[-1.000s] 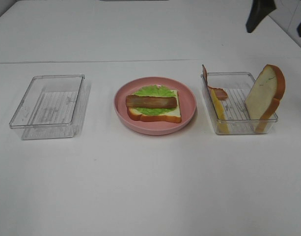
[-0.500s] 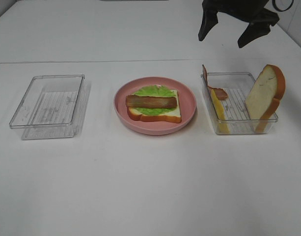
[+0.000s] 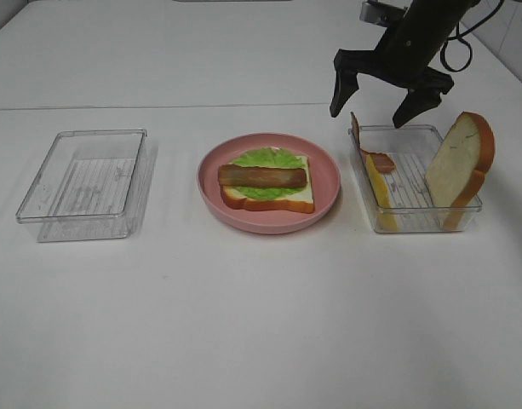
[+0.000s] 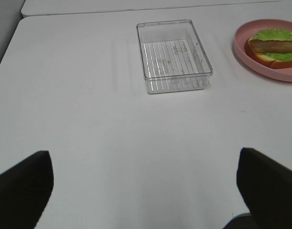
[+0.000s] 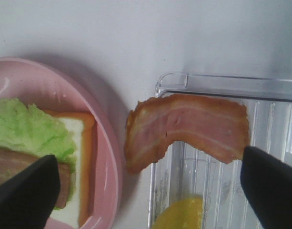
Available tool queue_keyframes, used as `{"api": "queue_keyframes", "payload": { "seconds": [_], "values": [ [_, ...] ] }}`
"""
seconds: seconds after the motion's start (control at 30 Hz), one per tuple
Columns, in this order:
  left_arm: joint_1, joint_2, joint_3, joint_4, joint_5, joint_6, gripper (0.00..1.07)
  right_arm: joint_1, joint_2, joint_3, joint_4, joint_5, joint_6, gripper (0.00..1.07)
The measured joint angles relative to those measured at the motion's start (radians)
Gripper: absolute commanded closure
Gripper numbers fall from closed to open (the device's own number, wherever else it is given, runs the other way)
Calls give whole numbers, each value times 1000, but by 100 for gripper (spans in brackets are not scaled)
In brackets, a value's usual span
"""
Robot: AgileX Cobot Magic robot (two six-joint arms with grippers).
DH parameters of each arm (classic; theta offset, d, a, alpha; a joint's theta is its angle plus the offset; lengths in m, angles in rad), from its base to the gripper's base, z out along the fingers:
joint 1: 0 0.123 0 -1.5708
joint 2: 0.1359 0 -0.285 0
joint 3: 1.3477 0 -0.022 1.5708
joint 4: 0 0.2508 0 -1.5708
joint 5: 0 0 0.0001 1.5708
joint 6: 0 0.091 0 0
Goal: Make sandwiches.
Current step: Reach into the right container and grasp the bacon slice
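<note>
right end effector (image 3: 371,109) spread wide, empty, over bacon (image 5: 184,129) | left end effector (image 4: 146,191) spread, empty

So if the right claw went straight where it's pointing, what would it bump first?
Probably the bacon strip hanging over the edge of the clear tray. The wrist view shows it lined up between the open fingers of the right gripper, though the depth is hard to judge.
</note>
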Motion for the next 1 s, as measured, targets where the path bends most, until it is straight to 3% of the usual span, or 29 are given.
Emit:
{"api": "queue_keyframes", "payload": {
  "seconds": [0.3, 1.0],
  "values": [
    [0, 0, 0, 0, 0, 0, 6, 34, 34, -7, -44, -46, 0, 12],
    [0, 0, 0, 0, 0, 0, 6, 36, 55, -9, -65, -97, 0, 28]
  ]
}}
